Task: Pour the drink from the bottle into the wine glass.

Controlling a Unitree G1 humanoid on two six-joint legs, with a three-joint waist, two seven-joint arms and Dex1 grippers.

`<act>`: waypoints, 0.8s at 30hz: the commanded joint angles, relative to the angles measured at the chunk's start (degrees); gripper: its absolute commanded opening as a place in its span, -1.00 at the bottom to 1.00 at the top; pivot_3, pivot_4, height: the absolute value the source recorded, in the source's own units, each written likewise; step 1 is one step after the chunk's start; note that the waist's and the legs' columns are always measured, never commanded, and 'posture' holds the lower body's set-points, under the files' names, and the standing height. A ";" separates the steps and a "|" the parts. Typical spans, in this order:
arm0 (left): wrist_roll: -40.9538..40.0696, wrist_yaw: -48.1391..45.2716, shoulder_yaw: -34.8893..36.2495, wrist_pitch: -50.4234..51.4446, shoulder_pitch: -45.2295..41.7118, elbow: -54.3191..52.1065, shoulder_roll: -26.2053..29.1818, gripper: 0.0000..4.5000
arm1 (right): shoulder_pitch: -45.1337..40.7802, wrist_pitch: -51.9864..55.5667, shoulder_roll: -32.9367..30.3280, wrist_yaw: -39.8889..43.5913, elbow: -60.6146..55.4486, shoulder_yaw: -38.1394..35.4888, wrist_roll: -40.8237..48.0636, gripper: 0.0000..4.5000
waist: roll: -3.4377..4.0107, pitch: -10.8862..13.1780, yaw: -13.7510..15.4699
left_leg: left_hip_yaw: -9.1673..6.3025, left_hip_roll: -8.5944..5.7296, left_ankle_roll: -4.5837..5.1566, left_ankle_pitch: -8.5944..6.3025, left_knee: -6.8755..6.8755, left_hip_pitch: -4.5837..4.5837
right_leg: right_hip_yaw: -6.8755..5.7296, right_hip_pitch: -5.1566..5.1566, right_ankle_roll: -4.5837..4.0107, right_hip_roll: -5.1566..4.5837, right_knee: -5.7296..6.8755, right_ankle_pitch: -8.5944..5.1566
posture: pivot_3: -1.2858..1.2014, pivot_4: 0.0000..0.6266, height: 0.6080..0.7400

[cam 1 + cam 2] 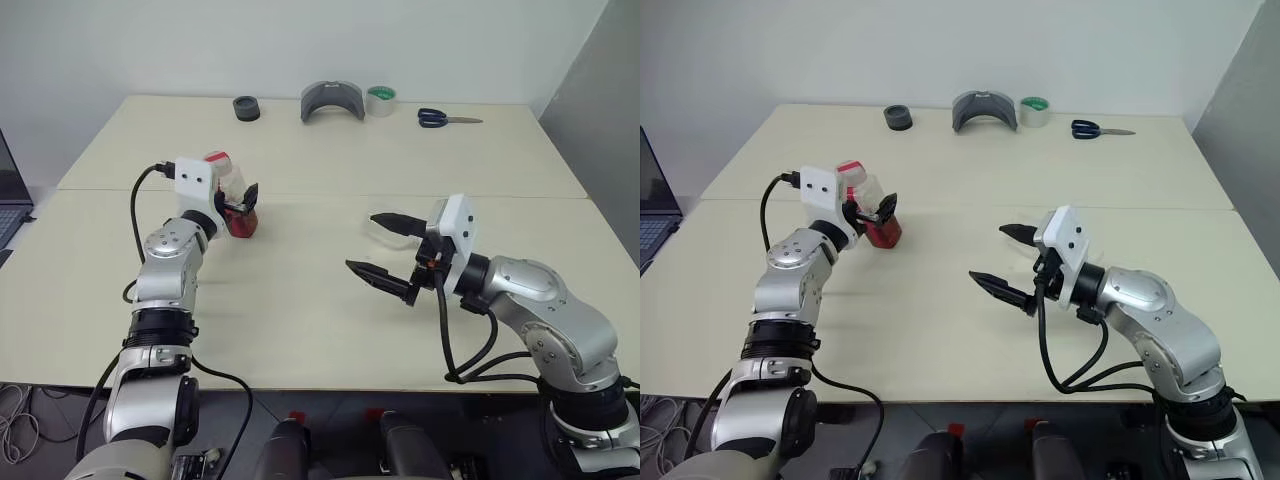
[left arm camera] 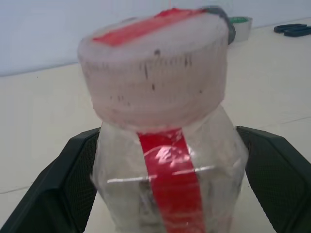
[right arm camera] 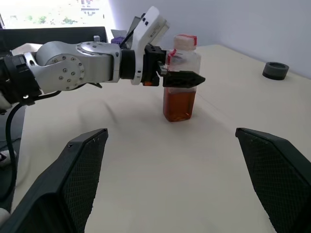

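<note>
The bottle (image 3: 181, 80) stands upright on the pale table (image 1: 320, 300), and everything else here is placed from it. The left gripper (image 3: 182, 77) is around the bottle's upper part, with one black finger (image 2: 58, 189) on each side. The fingers stand wide apart, and I cannot tell if they press on the bottle or only sit beside it. The right gripper (image 1: 385, 250) is well apart from the bottle, off to its right and nearer the robot, with its two fingers spread wide and nothing between them. The right wrist view shows something the head views do not show well: the lower part of the bottle is full of reddish-brown drink (image 3: 180, 104), and the bottle's bottom rests on the table. The left wrist view shows the bottle very close, with its white cap (image 2: 155, 77) that has a red strip across the top and a red strip (image 2: 172, 184) running down the clear side. The head views show the far edge of the table, well behind the bottle: a small black round thing (image 1: 246, 108), a gray curved thing (image 1: 332, 101), a roll of tape (image 1: 380, 100) and a pair of blue scissors (image 1: 445, 118) lie in a row there.
</note>
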 commanded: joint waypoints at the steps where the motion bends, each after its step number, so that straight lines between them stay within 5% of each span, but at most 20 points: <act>1: 0.36 -0.12 0.01 -2.16 -1.76 0.25 0.28 0.99 | -0.32 -1.04 -0.06 0.49 -0.74 -0.53 0.41 1.00 | 0.00 0.00 0.00 | 0.00 0.00 0.00 0.00 0.00 0.00 | 0.00 0.00 0.00 0.00 0.00 0.00 | 0.03 -0.52 1.00; 11: 0.41 -0.26 0.05 -4.04 -2.86 2.87 0.00 0.99 | -0.23 -1.11 0.01 0.57 -0.63 -0.46 0.06 1.00 | 0.00 0.00 0.01 | -0.01 0.00 0.00 0.00 0.00 0.00 | 0.00 0.00 0.00 0.00 0.00 0.00 | 0.03 -0.52 1.00; 20: -0.03 -0.91 0.18 -4.79 -2.93 2.99 -0.67 -0.12 | 0.16 -1.61 -0.02 0.72 -0.49 -0.54 -0.17 1.00 | 0.00 0.00 0.00 | -0.01 0.00 0.00 0.00 0.00 0.00 | 0.00 0.00 0.00 0.00 0.00 0.00 | 0.03 -0.52 1.00; 24: -0.28 -0.93 0.41 -4.68 -2.10 2.16 -1.03 -0.21 | 0.28 -2.04 0.18 0.53 -0.41 -0.50 -0.47 1.00 | 0.00 0.00 0.01 | -0.01 0.00 0.00 0.00 0.00 0.00 | 0.00 0.00 0.00 0.00 0.01 0.00 | 0.03 -0.52 1.00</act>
